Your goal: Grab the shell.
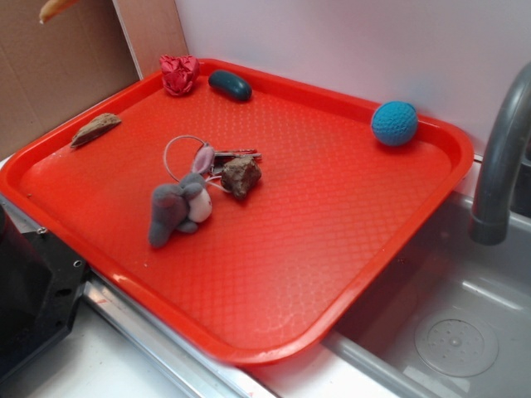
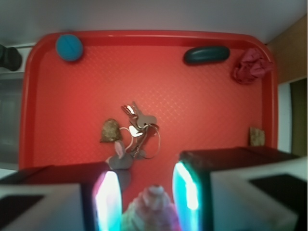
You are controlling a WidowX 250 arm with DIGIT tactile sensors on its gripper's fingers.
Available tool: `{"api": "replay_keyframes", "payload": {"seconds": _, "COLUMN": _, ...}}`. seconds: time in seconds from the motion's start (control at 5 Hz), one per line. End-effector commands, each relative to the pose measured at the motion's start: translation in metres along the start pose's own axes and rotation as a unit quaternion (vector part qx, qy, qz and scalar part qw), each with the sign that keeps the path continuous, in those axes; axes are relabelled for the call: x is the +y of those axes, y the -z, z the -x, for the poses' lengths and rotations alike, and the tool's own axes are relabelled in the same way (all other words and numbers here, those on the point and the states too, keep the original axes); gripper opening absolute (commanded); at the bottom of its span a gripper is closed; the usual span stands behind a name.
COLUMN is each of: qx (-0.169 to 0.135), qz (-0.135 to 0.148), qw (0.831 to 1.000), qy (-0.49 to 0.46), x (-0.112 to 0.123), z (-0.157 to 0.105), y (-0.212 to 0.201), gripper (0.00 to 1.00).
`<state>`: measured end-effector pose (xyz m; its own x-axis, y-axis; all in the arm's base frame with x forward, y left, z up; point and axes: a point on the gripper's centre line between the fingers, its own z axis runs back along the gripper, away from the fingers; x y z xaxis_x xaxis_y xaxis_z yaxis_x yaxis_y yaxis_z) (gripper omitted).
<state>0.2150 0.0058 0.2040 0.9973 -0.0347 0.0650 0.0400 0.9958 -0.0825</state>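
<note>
While my gripper [image 2: 147, 192] clamps the shell [image 2: 151, 209] at six o'clock, its hard, slick ribbed top looks brittle.

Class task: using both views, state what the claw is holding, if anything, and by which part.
The claw holds the shell between its fingers, gripping the wide ribbed body, narrow tip pointing toward the tray. The exterior view shows the shell's pale tip lifted above.

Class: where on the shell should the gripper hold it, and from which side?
Across the wide ribbed body of the shell, with one finger on each flank, which is how the gripper holds it in the wrist view. The ribs give purchase, whereas the narrow tapering end would likely slip.
</note>
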Motion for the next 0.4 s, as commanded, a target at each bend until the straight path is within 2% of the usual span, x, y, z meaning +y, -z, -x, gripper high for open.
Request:
{"api": "replay_keyframes", "payload": {"seconds": 0.0, "qx": -0.018, "qz": -0.001, "qw": 1.000, "qy": 0.010, "x": 0.0088, "z": 0.0136, "y": -0.0168, "gripper": 0.00}}
{"api": "replay_keyframes", "payload": {"seconds": 0.2, "qx": -0.023, "qz": -0.020, "qw": 0.999, "qy": 0.017, "x": 0.0092, "z": 0.0176, "y": -0.0134, "gripper": 0.00}}
